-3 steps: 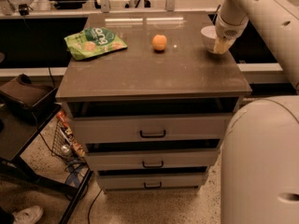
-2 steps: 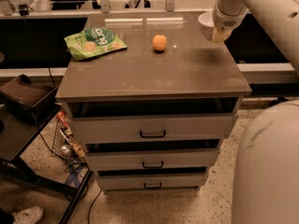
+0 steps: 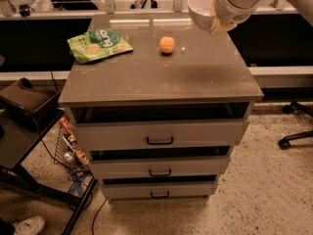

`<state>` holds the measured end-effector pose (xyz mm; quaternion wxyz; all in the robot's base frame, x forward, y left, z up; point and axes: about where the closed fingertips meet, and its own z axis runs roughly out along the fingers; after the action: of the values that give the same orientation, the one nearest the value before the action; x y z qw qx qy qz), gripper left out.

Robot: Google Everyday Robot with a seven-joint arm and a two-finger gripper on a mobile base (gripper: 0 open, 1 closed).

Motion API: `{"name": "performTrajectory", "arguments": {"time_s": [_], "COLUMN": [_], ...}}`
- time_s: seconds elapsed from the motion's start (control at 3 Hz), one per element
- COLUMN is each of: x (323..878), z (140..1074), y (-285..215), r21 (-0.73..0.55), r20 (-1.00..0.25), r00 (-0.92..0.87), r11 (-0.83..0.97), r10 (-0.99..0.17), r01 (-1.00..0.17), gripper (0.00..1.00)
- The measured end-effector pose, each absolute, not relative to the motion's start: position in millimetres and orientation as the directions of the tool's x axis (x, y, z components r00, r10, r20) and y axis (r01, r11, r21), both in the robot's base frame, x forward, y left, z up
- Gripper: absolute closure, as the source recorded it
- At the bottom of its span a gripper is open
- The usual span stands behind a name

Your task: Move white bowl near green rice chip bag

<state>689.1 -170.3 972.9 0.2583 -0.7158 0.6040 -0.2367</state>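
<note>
The white bowl (image 3: 200,10) hangs in the air above the back right of the cabinet top, tilted, held at its right rim by my gripper (image 3: 214,19). The arm comes in from the upper right. The green rice chip bag (image 3: 99,44) lies flat on the back left of the top, far to the left of the bowl. An orange fruit (image 3: 167,44) sits between them on the top.
The grey cabinet top (image 3: 161,77) stands over three drawers, the top one slightly ajar (image 3: 159,131). A black stand with a bag (image 3: 24,102) is at the left. An office chair base (image 3: 296,126) is at the right. A counter runs behind.
My gripper has lifted the white bowl off the back right of the cabinet top and carried it up and to the left.
</note>
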Motion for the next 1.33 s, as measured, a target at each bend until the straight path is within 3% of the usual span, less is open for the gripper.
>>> {"name": "performTrajectory", "arguments": {"time_s": [0.33,1.0,1.33], "x": [663,623,623], "z": [982,966,966], "y": [-124,-6,-6], "r21": [-0.658,-0.613,-0.613], "r20": [-0.021,-0.027,-0.027], "r00": [0.346,0.717,0.717], "r11": [-0.248,-0.555,-0.555], "r10": [-0.938,-0.696,-0.696], "r01": [-0.711,-0.562,-0.562], "gripper": [1.00,1.00,1.00]}}
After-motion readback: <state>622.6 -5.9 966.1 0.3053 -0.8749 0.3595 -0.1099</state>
